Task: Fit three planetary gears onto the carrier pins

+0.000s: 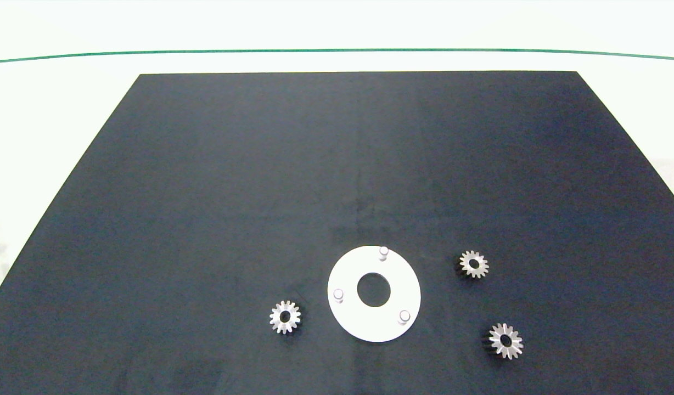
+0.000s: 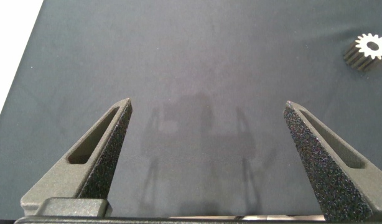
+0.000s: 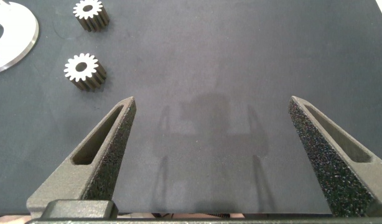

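Lying flat near the front edge of the dark mat (image 1: 205,181), bores facing up: three planetary gears, one (image 1: 285,317) just left of the white disc (image 1: 348,318), two (image 1: 473,264) (image 1: 505,340) to its right, none yet on the carrier pins (image 1: 383,253), all three standing upright and bare. Hovering wide open and empty over bare mat: left gripper (image 2: 206,118) and right gripper (image 3: 211,118), neither reaching into the overhead view. Likely first step: gripping a gear across its teeth, keeping it level, lining its bore up over a pin, lowering straight down.
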Controlling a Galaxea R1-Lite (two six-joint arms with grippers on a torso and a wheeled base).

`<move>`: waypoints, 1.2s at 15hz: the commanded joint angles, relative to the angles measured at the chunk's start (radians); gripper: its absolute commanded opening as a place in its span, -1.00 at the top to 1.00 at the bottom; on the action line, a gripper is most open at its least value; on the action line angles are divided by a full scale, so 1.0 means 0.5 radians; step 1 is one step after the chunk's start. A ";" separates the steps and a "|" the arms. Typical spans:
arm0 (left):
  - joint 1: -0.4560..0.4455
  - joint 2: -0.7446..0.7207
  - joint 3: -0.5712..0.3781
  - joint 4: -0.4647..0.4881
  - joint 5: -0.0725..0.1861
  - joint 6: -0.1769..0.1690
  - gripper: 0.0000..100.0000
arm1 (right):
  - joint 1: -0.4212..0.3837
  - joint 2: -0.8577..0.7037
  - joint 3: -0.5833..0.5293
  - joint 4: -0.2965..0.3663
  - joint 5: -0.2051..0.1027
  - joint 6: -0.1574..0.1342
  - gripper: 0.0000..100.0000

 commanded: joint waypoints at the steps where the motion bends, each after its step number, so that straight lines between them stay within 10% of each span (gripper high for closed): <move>1: -0.003 0.003 -0.007 0.003 -0.025 0.041 -1.00 | 0.000 0.000 -0.006 0.008 -0.019 -0.024 -1.00; 7: -0.064 0.374 -0.737 0.641 -0.044 0.188 -1.00 | 0.015 0.298 -0.666 0.624 -0.007 -0.098 -1.00; 18: -0.052 0.522 -0.758 0.611 -0.038 0.326 -1.00 | 0.212 1.144 -0.948 0.664 0.014 -0.352 -1.00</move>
